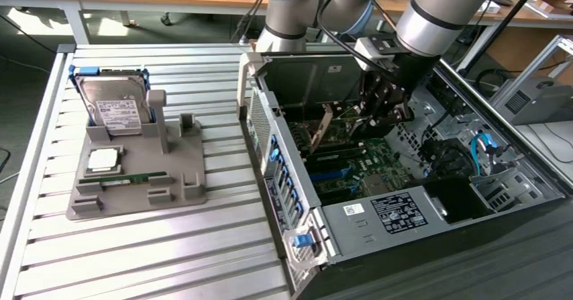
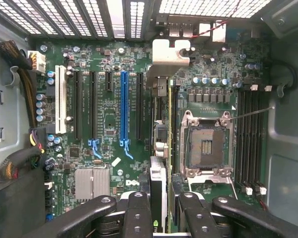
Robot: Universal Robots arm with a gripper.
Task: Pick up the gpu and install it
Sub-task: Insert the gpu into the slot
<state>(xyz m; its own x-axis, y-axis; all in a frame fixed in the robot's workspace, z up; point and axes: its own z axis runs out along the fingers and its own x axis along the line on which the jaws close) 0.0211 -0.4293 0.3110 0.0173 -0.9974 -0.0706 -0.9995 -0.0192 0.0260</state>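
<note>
The gpu (image 2: 159,181) stands edge-on between my gripper's (image 2: 160,214) black fingers (image 2: 138,213), which are shut on it. Its silvery bracket (image 2: 168,53) points toward the case's perforated rear wall. The card hangs over the green motherboard (image 2: 109,124), between the blue slot (image 2: 123,106) and the empty processor socket (image 2: 207,146). I cannot tell whether its edge touches a slot. In the exterior view my gripper (image 1: 380,109) reaches down into the open computer case (image 1: 296,206), with the gpu (image 1: 321,131) showing below it as a thin tilted sliver.
A grey fixture (image 1: 134,186) on the slatted table at the exterior view's left holds a hard drive (image 1: 112,105), a processor chip (image 1: 103,159) and a green memory stick (image 1: 125,177). Cable bundles (image 2: 17,161) lie along the case wall. Memory slots (image 2: 251,144) flank the socket.
</note>
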